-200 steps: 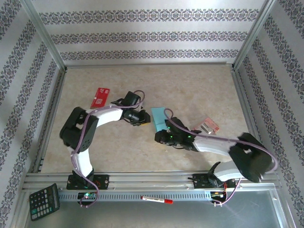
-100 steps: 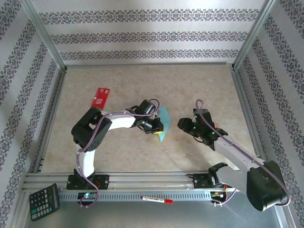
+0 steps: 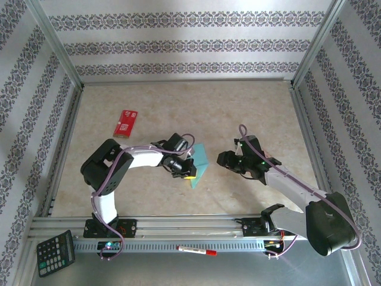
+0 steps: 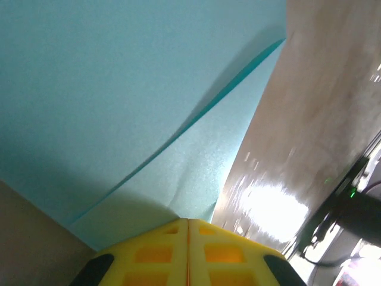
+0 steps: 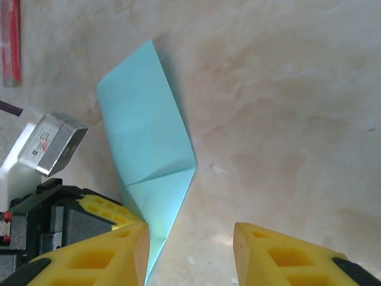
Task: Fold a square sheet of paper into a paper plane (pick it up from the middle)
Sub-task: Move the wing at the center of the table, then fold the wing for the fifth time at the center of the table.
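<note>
Roughly, left to right. The red packet lies flat toward the far-left part of the bench, well apart from the work; leave it alone.

The left gripper is mid-bench, pressed together on the square sheet of paper. It pinches the sheet's left edge toward the nearer end. The sheet is already creased to a narrower shape and seems tilted up off the bench. One layer gapes from the other along a long edge.

The right gripper is just right of the sheet, spread, with nothing between its fingers.

Judgement: the step in hand is a second hold for the next crease.
- The right should close on the free side and catch both layers before the left eases off.
- Keep the edges aligned and the paper taut.
- Set it flat before pressing.

Risk: the layers slide and the crease comes out skewed.
</note>
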`<state>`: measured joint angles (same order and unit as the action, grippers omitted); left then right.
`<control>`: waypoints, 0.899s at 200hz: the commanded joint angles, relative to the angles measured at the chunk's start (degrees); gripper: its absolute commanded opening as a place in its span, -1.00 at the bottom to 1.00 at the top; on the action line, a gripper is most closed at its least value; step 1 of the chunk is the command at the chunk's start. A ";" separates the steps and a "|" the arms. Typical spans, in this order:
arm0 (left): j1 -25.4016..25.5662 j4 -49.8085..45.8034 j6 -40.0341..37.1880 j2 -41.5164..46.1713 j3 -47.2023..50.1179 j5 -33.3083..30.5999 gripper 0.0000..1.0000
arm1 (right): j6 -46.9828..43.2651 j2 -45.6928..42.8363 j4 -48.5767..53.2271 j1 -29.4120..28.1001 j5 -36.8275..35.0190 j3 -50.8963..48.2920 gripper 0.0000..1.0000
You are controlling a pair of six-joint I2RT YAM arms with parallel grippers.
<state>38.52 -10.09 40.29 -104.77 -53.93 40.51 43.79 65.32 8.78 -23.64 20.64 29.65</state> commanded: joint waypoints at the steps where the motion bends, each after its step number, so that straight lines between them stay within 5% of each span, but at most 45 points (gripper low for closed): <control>1: -0.64 -6.52 -4.70 4.75 1.28 1.91 -0.78 | 3.15 0.77 -1.72 -4.13 1.59 -0.33 -0.16; 27: -1.36 0.06 0.14 8.78 2.89 2.73 -0.63 | 4.46 5.09 -6.27 -8.50 -0.84 0.28 -0.15; 58: -3.16 7.13 7.16 8.87 5.56 -0.50 -0.71 | 5.20 11.25 -10.38 -10.37 -0.61 1.89 -0.16; 180: -6.77 7.81 3.25 0.50 6.40 0.69 -0.92 | 4.94 18.03 -14.56 -9.56 1.40 3.34 -0.13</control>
<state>32.47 -3.90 45.04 -102.74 -48.73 40.10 48.12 82.02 -2.70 -33.52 20.51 30.96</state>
